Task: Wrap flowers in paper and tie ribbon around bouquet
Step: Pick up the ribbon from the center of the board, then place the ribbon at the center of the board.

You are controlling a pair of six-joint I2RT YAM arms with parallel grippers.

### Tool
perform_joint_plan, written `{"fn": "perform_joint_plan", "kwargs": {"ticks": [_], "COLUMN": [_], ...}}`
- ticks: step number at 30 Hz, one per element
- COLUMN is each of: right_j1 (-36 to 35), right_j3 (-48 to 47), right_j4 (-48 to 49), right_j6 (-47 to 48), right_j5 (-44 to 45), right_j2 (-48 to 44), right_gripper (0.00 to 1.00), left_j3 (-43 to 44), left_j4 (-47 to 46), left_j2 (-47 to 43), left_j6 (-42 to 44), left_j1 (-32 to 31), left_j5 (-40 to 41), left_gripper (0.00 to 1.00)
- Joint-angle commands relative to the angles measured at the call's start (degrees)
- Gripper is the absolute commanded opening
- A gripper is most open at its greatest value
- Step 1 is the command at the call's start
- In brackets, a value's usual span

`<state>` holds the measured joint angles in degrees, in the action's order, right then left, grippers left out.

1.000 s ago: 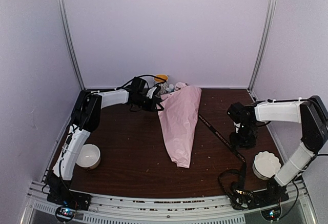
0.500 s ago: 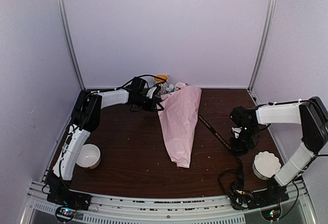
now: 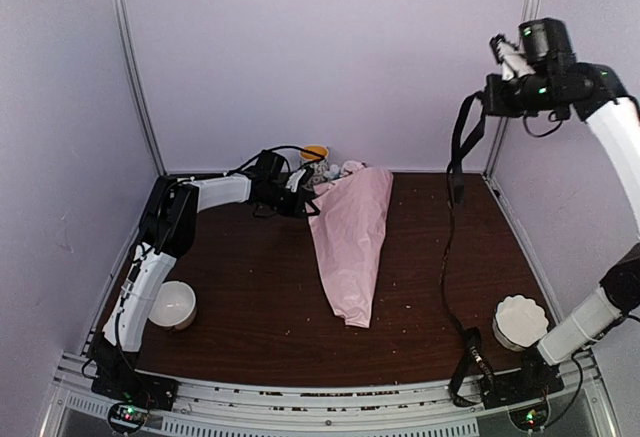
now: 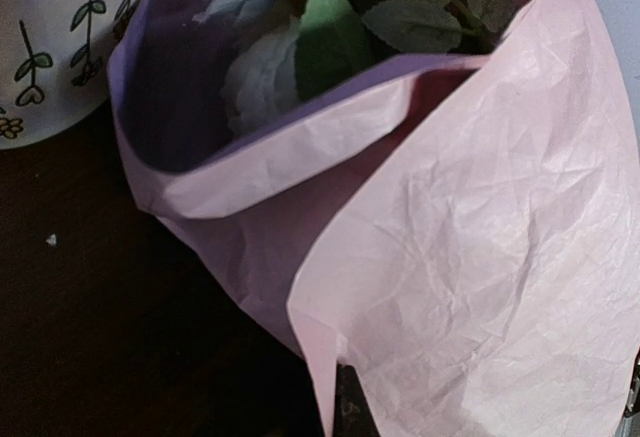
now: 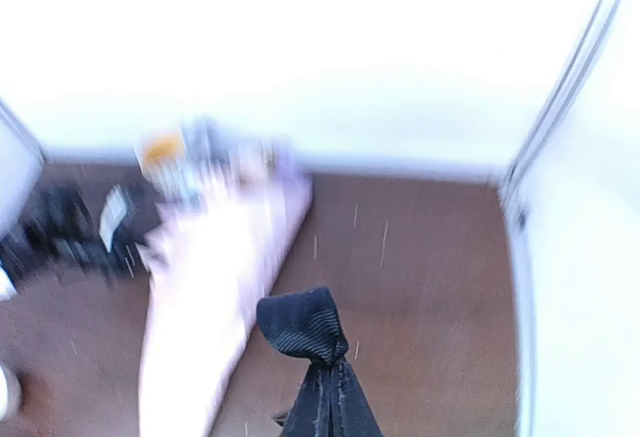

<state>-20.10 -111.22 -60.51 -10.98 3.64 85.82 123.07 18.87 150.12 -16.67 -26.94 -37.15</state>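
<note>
The bouquet (image 3: pixel 350 237) is a pink paper cone lying on the dark table, wide end towards the back wall and point towards me. The flowers (image 3: pixel 335 169) show at that end, and in the left wrist view they are pale blooms and green leaves (image 4: pixel 300 47) inside the lilac-lined paper (image 4: pixel 480 257). My left gripper (image 3: pixel 298 197) is shut on the paper's edge at the cone's mouth (image 4: pixel 345 412), its fingers almost hidden. My right gripper (image 3: pixel 487 87) is raised high at the back right, shut on the black ribbon (image 3: pixel 447 237), which hangs in a long loop to the table's front. A fold of ribbon (image 5: pixel 303 325) sticks out above the shut jaws (image 5: pixel 330 392).
A white mug (image 4: pixel 50 37) with printed lettering stands just behind the cone's mouth. One white bowl (image 3: pixel 172 304) sits at the front left by the left arm, another (image 3: pixel 520 319) at the front right by the right arm's base. The ribbon's lower end (image 3: pixel 470 357) lies near that base.
The right gripper closed on the ribbon at the table, then swung high up to the back right, lifting the ribbon off the surface. The left arm and the bouquet have not moved.
</note>
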Motion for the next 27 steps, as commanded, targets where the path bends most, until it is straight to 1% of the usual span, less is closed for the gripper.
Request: {"fn": "perform_joint_plan", "kwargs": {"ticks": [1, 3, 4, 6, 8, 9, 11, 14, 17, 18, 19, 20, 22, 24, 27], "right_j1": [0.24, 0.32, 0.34, 0.37, 0.48, 0.46, 0.41, 0.38, 0.36, 0.33, 0.26, -0.16, -1.98, -6.58, -18.9], "right_j3": [-17.47, -23.71, -24.27, -20.26, -15.2, -14.34, -15.71, -15.68, -14.25, -12.49, -10.98, -9.39, -3.38, 5.02, 18.31], "right_j4": [-4.68, -1.86, 1.62, 12.39, 23.09, 27.25, 28.65, 27.23, 22.5, 21.13, 18.98, 16.75, 13.83, 12.63, 12.83], "right_j6": [8.07, 10.78, 12.59, 15.93, 19.42, 20.56, 22.66, 25.29, 24.29, 22.89, 21.29, 19.36, 16.12, 16.34, 20.78], "right_j5": [12.0, 20.35, 24.98, 32.06, 34.06, 34.39, 34.86, 31.22, 25.56, 22.08, 15.38, 10.8, 4.04, 0.0, 0.11], "right_j2": [-6.43, -8.39, -10.27, -15.58, -20.6, -21.74, -21.48, -18.26, -13.74, -12.56, -11.24, -9.76, -7.38, -5.69, -4.52], "right_gripper": [0.0, 0.0, 0.0, 0.0, 0.0, 0.0, 0.0, 0.0, 0.0, 0.0, 0.0, 0.0, 0.0, 0.0, 0.0], "left_j3": [-0.83, -0.89, -0.85, -0.98, -0.96, -1.05, -0.96, -1.06, -1.06, -1.06, -1.03, -1.02, -1.14, -1.13, -1.15], "left_j4": [-1.91, -1.95, -1.97, -1.91, -1.91, -1.91, -1.91, -1.91, -1.91, -1.98, -1.94, -1.96, -1.98, -2.0, -2.0], "left_j2": [-1.49, -1.44, -1.47, -1.5, -1.52, -1.47, -1.5, -1.58, -1.59, -1.59, -1.57, -1.58, -1.63, -1.61, -1.59], "left_j6": [-0.12, -0.21, -0.22, -0.12, -0.13, -0.12, -0.12, -0.08, -0.06, -0.09, -0.07, -0.04, -0.03, -0.12, -0.12], "left_j1": [0.75, 0.81, 0.78, 0.79, 0.75, 0.78, 0.76, 0.76, 0.73, 0.69, 0.74, 0.72, 0.72, 0.66, 0.7], "left_j5": [-0.04, -0.1, -0.04, -0.06, 0.05, 0.07, 0.09, 0.14, 0.23, 0.15, 0.15, 0.14, 0.21, 0.23, 0.12], "left_gripper": [0.0, 0.0, 0.0, 0.0, 0.0, 0.0, 0.0, 0.0, 0.0, 0.0, 0.0, 0.0, 0.0, 0.0, 0.0]}}
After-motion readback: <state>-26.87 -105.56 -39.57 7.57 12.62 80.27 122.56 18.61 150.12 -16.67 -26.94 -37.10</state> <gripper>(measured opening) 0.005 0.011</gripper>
